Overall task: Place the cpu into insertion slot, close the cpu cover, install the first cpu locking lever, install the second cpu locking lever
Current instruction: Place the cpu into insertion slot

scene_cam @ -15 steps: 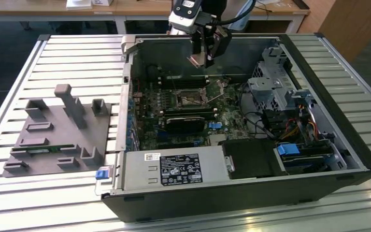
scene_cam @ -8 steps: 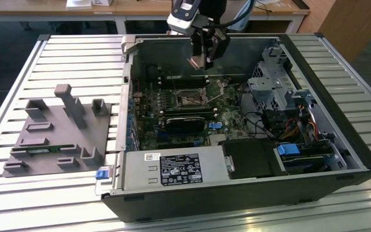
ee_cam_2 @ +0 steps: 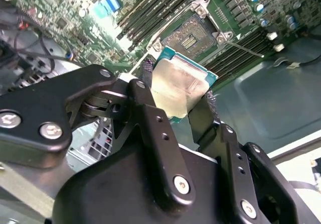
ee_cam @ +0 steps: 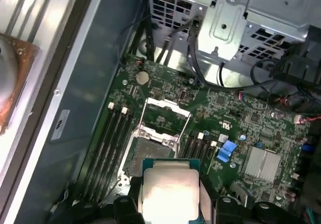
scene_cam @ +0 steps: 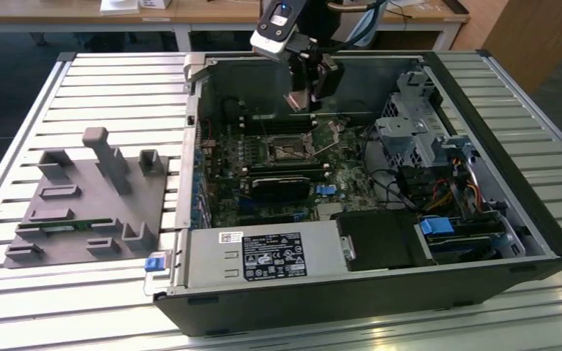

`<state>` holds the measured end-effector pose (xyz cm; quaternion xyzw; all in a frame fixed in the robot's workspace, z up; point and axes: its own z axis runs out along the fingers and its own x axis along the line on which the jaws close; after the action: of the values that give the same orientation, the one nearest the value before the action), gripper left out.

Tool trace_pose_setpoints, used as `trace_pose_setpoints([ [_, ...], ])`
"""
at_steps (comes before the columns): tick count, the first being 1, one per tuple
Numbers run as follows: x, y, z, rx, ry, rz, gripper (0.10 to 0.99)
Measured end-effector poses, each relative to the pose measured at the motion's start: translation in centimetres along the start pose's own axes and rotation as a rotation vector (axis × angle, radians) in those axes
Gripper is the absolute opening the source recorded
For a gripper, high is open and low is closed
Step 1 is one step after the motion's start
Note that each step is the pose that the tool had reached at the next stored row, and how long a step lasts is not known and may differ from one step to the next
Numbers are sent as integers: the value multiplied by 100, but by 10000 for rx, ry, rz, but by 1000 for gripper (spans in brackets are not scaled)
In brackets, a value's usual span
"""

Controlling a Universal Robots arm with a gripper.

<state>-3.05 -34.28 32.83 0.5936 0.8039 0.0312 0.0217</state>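
My gripper (scene_cam: pixel 306 104) hangs inside the open computer case, a little above the motherboard near its back wall. It is shut on the cpu (ee_cam_2: pixel 181 86), a pale silvery square with a green edge, held by two opposite sides between the black fingers (ee_cam_2: pixel 144 81). In the first wrist view the cpu (ee_cam: pixel 168 191) hovers over the near edge of the insertion slot (ee_cam: pixel 146 153). The slot (ee_cam_2: pixel 193 34) is bare, with nothing in its dark centre. The cpu cover (ee_cam: pixel 164 117) is swung open on the far side of the slot. A thin locking lever (ee_cam_2: pixel 246 49) sticks out beside it.
Long memory slots (ee_cam: pixel 113 143) flank the socket on both sides. A black card (scene_cam: pixel 283 186) lies just in front of it, and the power supply (scene_cam: pixel 261 256) sits at the case front. The drive cage (scene_cam: pixel 418 124) and cables fill the exterior view's right. A grey fixture (scene_cam: pixel 85 197) stands outside the case.
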Motion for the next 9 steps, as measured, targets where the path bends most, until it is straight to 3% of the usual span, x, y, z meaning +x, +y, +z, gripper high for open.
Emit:
trace_pose_setpoints([
  [5, 1, -6, 87, 0, -71, 884, 537],
  [9, 1, -10, 132, 3, -89, 1142, 537],
])
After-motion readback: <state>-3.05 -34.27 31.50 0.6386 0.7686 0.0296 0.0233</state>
